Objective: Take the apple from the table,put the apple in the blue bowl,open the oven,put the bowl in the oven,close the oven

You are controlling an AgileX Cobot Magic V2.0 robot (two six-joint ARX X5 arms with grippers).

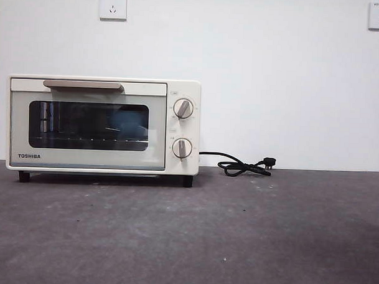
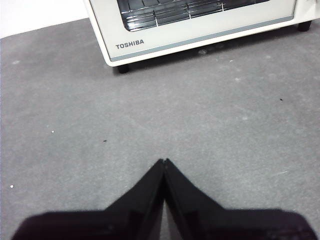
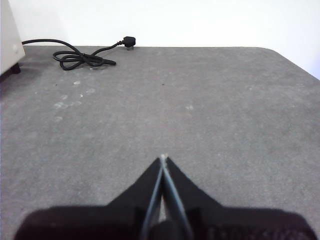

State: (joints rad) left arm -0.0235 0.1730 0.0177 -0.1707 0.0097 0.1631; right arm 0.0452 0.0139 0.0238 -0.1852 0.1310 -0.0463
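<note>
The cream-white Toshiba oven (image 1: 103, 124) stands at the back left of the dark grey table (image 1: 236, 237) with its door closed and its beige bar handle (image 1: 83, 85) up top. Through the dark glass a blue shape shows, which looks like the blue bowl (image 1: 129, 122) inside. The apple is not visible. My left gripper (image 2: 164, 161) is shut and empty above bare table in front of the oven (image 2: 200, 25). My right gripper (image 3: 163, 157) is shut and empty over the table's right part. Neither gripper appears in the front view.
The oven's black cord (image 1: 241, 165) lies coiled with its plug to the right of the oven, by the white wall; the coiled cord (image 3: 82, 57) also shows in the right wrist view. Two wall sockets (image 1: 113, 5) sit high on the wall. The table's right edge (image 3: 295, 65) curves away.
</note>
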